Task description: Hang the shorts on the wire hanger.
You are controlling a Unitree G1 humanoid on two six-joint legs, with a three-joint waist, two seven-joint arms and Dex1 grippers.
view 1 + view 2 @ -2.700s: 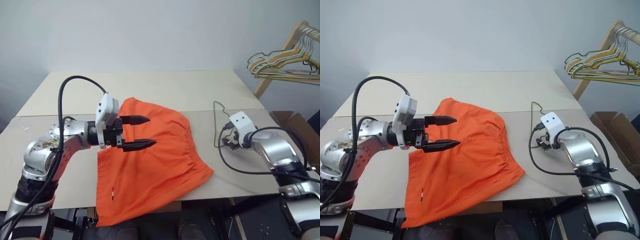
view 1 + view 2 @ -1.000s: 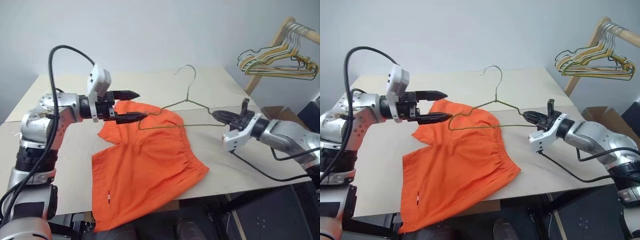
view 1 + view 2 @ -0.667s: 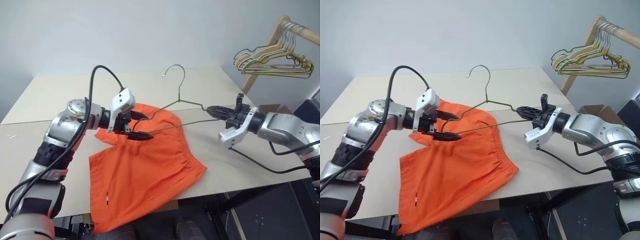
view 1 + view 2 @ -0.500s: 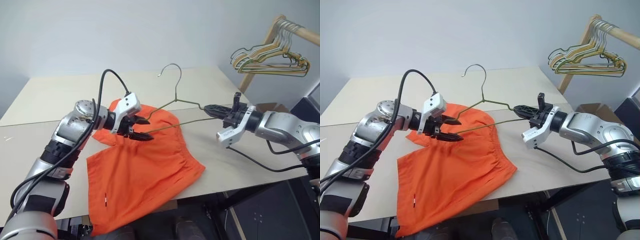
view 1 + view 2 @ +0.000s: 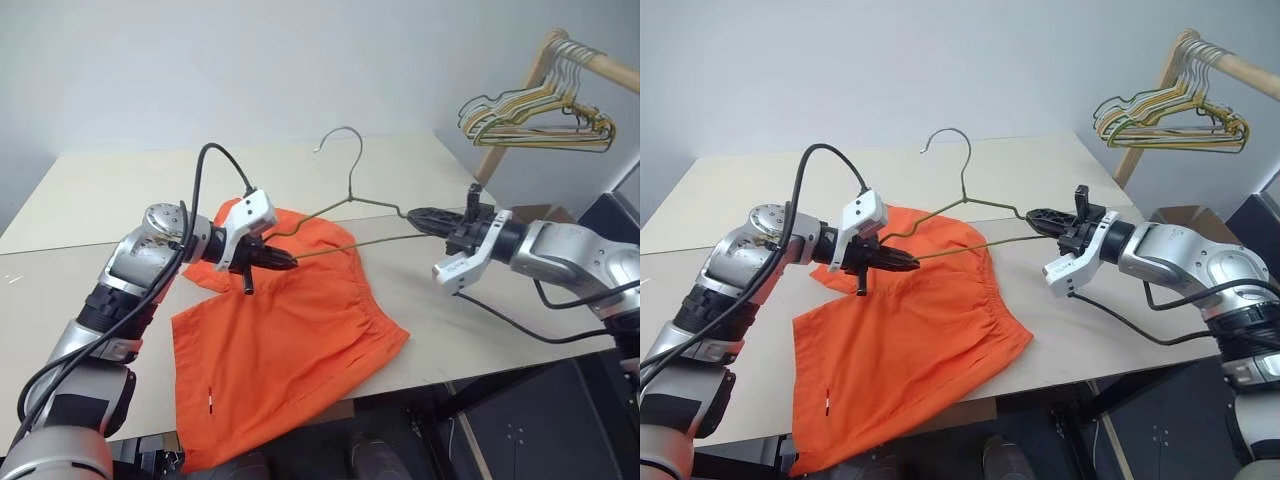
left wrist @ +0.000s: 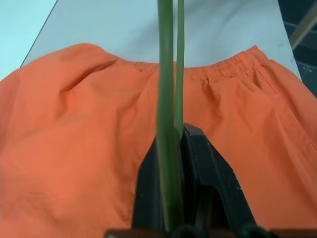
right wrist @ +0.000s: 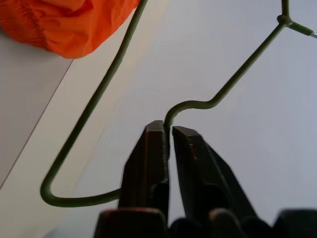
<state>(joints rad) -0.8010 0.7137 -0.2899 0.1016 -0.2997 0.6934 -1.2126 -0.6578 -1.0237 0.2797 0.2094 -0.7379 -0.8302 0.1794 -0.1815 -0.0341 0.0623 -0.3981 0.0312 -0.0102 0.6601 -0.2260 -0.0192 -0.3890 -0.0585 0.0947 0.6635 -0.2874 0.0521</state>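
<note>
Left eye view: thin olive wire hanger pinched by left gripper, barely gripped by right gripper, above crumpled orange shorts.

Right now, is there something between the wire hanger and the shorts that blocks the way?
Nothing visible does. The wire hanger is held above the shorts by the left gripper at one end and the right gripper at the other, with open air between wire and fabric.
</note>
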